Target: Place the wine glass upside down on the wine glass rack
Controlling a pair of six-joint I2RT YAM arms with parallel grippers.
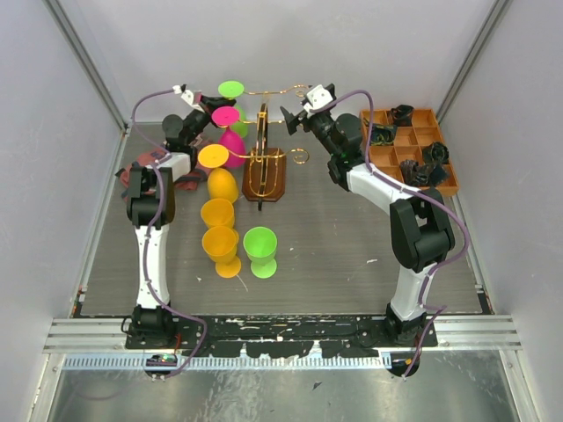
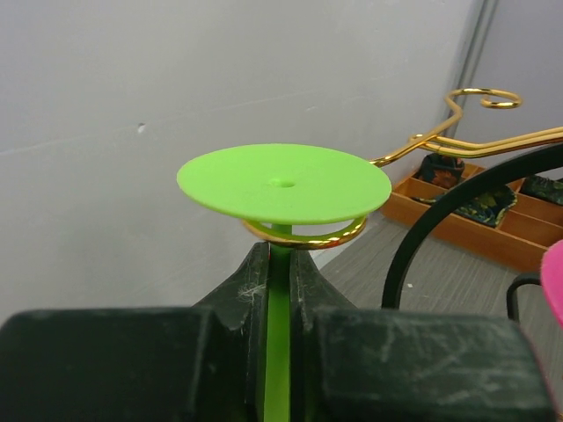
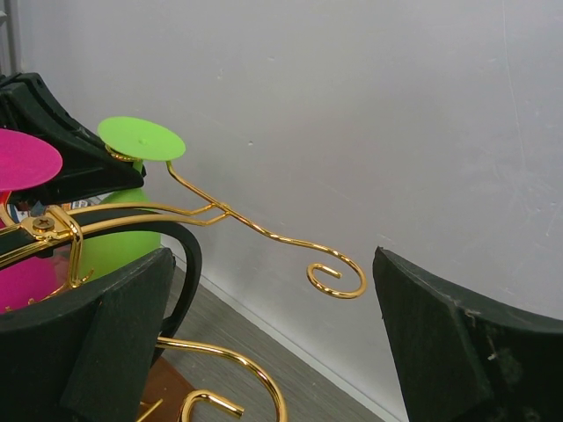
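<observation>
A green wine glass [image 1: 231, 90] hangs upside down at the far left arm of the wine glass rack [image 1: 264, 167], a gold wire stand on a dark wooden base. In the left wrist view its flat foot [image 2: 283, 183] rests on a gold ring [image 2: 303, 236] with the stem through it. My left gripper [image 2: 279, 255] is shut on that green stem just below the ring; it also shows in the top view [image 1: 211, 110]. My right gripper [image 3: 281, 316] is open and empty, its fingers either side of a gold scroll arm [image 3: 339, 280] without touching it; it also shows in the top view [image 1: 290, 119].
A pink glass [image 1: 227, 119] and a yellow glass [image 1: 214, 158] hang on the rack's left side. Two yellow glasses [image 1: 219, 230] and a green one [image 1: 260, 251] stand on the table in front. An orange compartment tray [image 1: 413, 112] sits far right. The back wall is close behind the rack.
</observation>
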